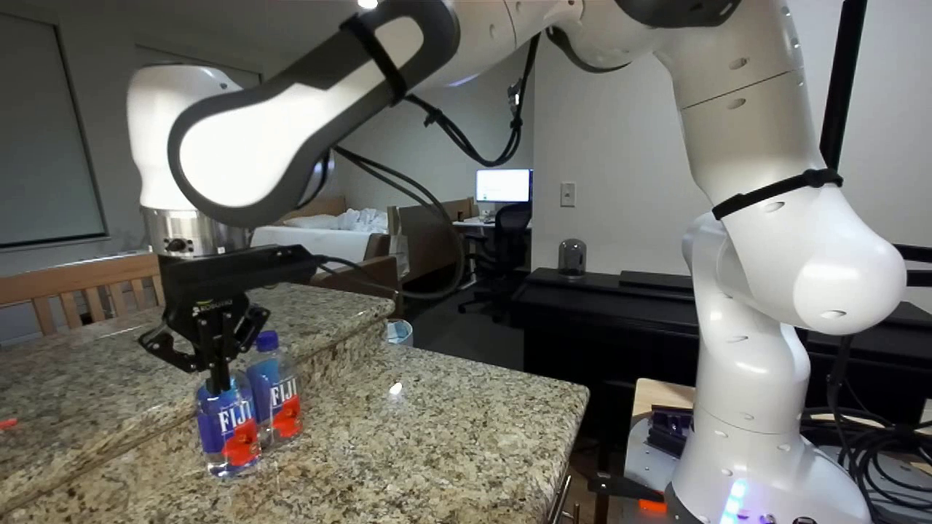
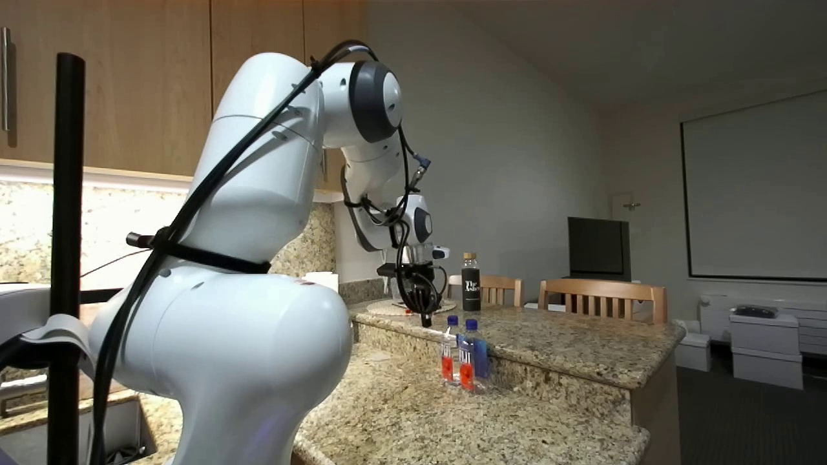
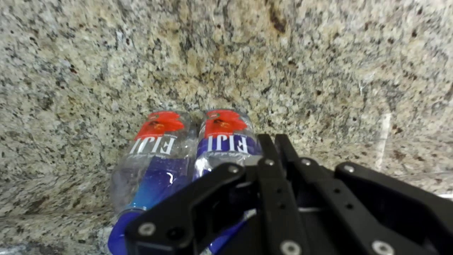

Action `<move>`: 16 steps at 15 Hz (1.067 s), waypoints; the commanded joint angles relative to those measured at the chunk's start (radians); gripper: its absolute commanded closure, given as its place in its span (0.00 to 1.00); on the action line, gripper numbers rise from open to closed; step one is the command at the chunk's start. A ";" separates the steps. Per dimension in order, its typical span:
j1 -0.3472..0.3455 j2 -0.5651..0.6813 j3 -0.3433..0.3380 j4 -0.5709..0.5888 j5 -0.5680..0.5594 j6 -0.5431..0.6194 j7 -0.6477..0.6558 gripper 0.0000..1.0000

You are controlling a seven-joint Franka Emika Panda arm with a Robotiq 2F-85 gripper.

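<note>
Two clear FIJI water bottles with blue caps stand upright side by side on a granite counter [image 1: 437, 429]. In an exterior view, the nearer bottle [image 1: 231, 437] stands just in front of the farther bottle [image 1: 275, 400]. In the wrist view they show as a right bottle [image 3: 226, 141] and a left bottle [image 3: 155, 156]. My black gripper [image 1: 218, 389] points down beside the nearer bottle. In the wrist view, the gripper [image 3: 276, 136] has its fingers almost together, with nothing between them. Its left finger overlaps the right bottle's edge; I cannot tell if they touch.
A raised granite ledge [image 2: 562, 342] runs behind the bottles. A dark bottle with a cork-coloured lid [image 2: 471, 289] and a round mat [image 2: 381, 309] are on it. Wooden chairs [image 2: 594, 298] stand beyond. A black piano-like cabinet [image 1: 604, 320] stands past the counter's end.
</note>
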 commanded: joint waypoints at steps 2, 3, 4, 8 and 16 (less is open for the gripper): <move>-0.020 -0.150 0.063 -0.082 0.080 -0.173 -0.103 0.92; -0.019 -0.181 0.071 -0.092 0.083 -0.226 -0.098 0.92; -0.022 -0.209 0.078 -0.103 0.085 -0.267 -0.097 0.92; -0.034 -0.343 0.097 -0.170 0.085 -0.416 -0.060 0.92; -0.083 -0.513 0.123 -0.257 0.123 -0.530 -0.069 0.92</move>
